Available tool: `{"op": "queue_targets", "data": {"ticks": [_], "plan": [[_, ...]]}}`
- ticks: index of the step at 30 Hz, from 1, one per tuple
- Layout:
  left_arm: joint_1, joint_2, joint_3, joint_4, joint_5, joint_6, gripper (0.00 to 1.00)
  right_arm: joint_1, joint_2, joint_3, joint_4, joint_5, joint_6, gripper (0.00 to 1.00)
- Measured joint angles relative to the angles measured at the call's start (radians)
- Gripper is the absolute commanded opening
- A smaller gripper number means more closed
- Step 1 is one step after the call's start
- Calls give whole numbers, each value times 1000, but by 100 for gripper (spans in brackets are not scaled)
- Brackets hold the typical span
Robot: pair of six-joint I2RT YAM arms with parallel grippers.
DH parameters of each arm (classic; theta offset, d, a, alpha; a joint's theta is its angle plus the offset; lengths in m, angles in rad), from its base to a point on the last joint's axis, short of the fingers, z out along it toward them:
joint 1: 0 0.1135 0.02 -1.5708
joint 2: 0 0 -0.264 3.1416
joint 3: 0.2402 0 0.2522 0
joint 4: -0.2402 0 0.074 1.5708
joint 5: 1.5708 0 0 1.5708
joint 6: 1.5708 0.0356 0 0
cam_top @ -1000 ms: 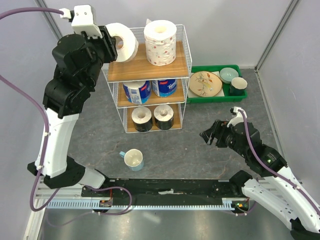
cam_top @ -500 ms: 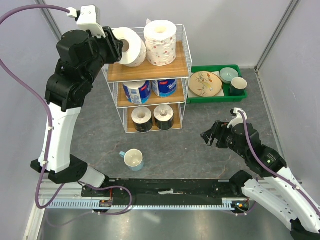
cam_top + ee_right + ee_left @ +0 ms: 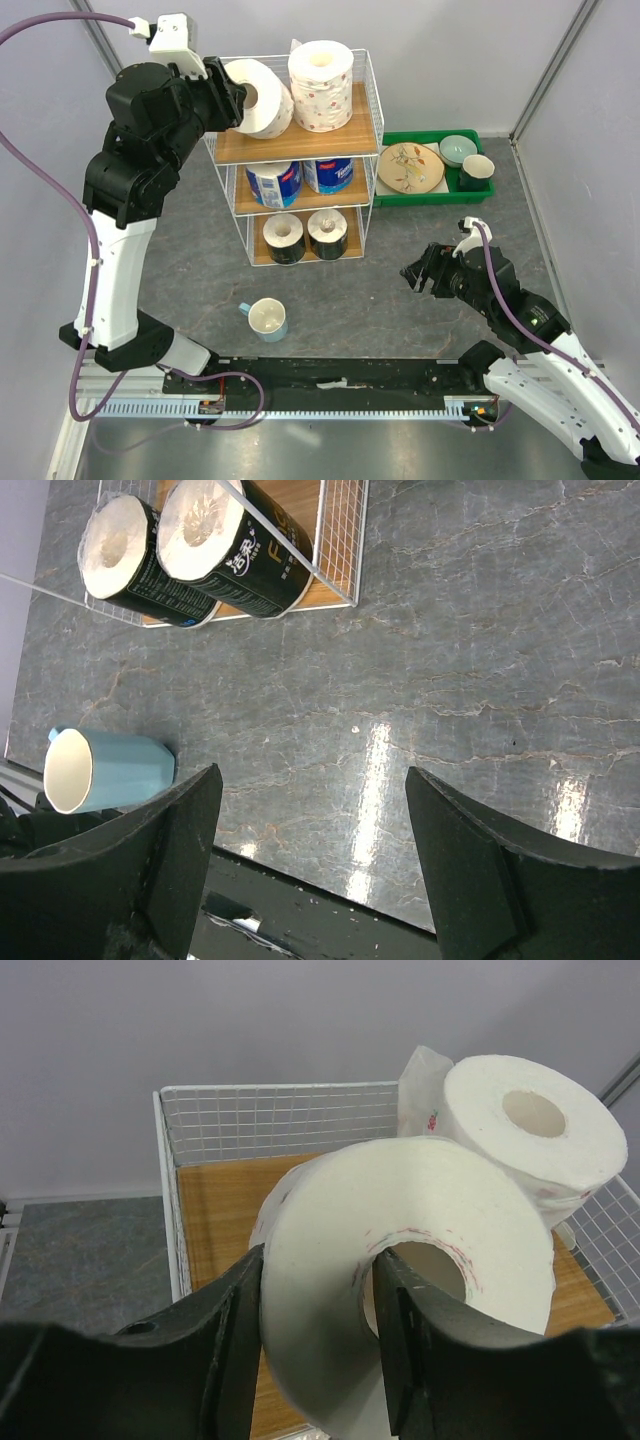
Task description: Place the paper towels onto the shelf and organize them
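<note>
The shelf (image 3: 362, 118) is a three-tier white wire rack with wooden boards. My left gripper (image 3: 238, 98) is opening around a large white paper towel roll (image 3: 262, 98), one finger inside its core, with the roll tilted over the left of the top board (image 3: 215, 1210). A second large speckled roll (image 3: 320, 85) stands upright on the top tier, also in the left wrist view (image 3: 530, 1135). Two blue-wrapped rolls (image 3: 275, 184) lie on the middle tier, two dark-wrapped rolls (image 3: 285, 237) on the bottom tier. My right gripper (image 3: 418, 272) is open and empty over the table, right of the shelf.
A pale blue cup (image 3: 267, 319) lies on the table in front of the shelf, also in the right wrist view (image 3: 105, 770). A green tray (image 3: 435, 197) with a plate, bowl and cup sits right of the shelf. Grey walls close in at back and sides.
My left gripper has moved the large roll slightly to the right, closer to the standing roll. The right arm has barely moved.
</note>
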Motion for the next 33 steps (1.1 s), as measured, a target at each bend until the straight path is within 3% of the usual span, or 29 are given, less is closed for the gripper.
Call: {"op": "queue_targets", "data": {"ticks": [7, 33], "plan": [[0, 0, 2, 2, 2, -7, 69, 0, 0, -1, 0, 0, 0, 82], [59, 42, -40, 134, 72, -31, 78, 0, -4, -8, -9, 1, 0, 83]]}}
